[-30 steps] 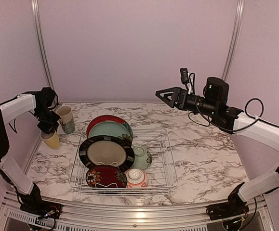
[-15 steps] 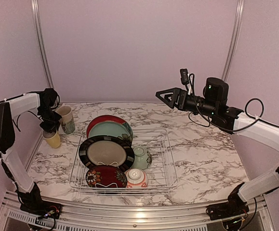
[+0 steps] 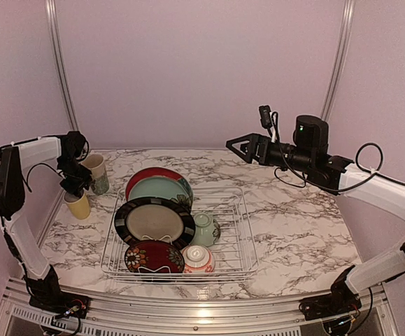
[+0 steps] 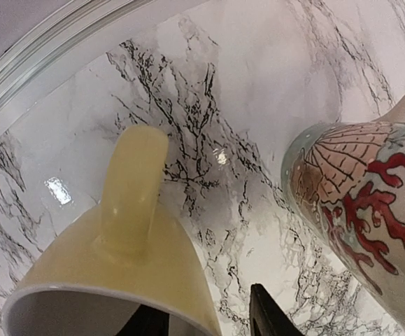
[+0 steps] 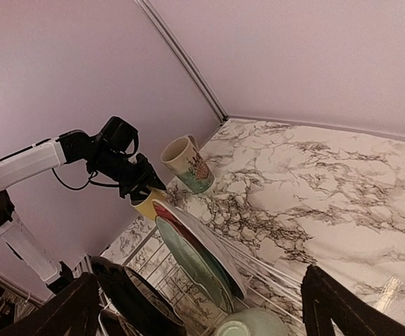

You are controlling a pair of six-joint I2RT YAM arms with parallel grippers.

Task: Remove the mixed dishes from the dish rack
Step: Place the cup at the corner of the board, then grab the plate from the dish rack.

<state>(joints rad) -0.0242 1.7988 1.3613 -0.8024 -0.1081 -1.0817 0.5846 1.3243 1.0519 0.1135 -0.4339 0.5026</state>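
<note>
Far left: yellow cup (image 3: 78, 205) stands upright on the surface (image 3: 293, 224), out of the dish rack (image 3: 240, 231), just beside the patterned tall cup (image 3: 97, 173). Left gripper (image 3: 75, 189) is partly spread and straddles the cup wall: one finger appears inside the rim, and the outer finger (image 4: 265, 315) is off the wall, so no pinch.

Likely step is clearing off the cup. Lift straight up so the inner finger doesn't drag or tip it. The tall cup crowds the right side.

The rack holds four upright plates, with the black-rimmed plate (image 3: 153, 222) biggest, plus two bowls at the near right.

Right gripper (image 3: 237, 147) is spread wide, empty, and high above the rack's far side.
</note>
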